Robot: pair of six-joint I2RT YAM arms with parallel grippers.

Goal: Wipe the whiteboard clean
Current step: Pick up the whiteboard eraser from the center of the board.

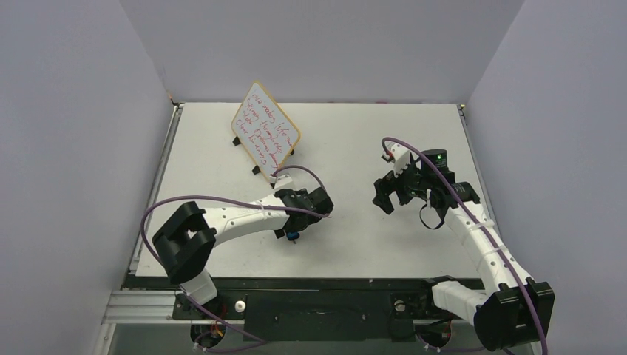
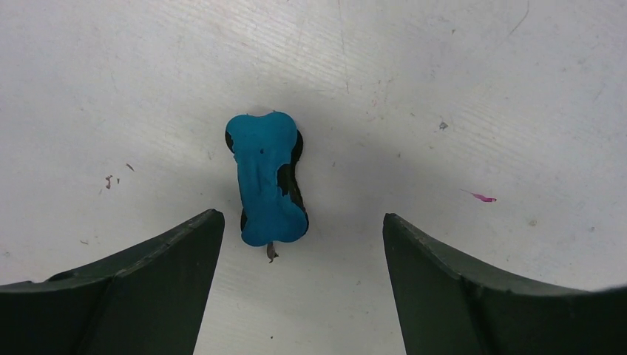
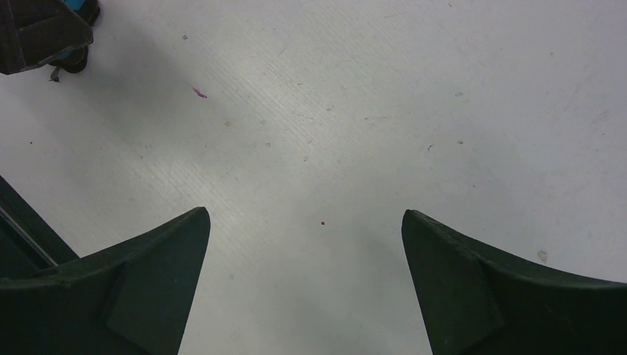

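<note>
The whiteboard, covered in red handwriting, stands tilted on its wire stand at the back left of the table. The small blue eraser lies flat on the table; a bit of it shows in the top view. My left gripper is open and hovers over the eraser, which lies just beyond the fingertips, nearer the left finger; it sits mid-table in the top view. My right gripper is open and empty above bare table, at the right in the top view.
The stand's black feet stick out from under the board's left and right edges and its near corner. Grey walls close in the table on three sides. A small pink mark lies on the table right of the eraser. The left gripper's finger shows in the right wrist view.
</note>
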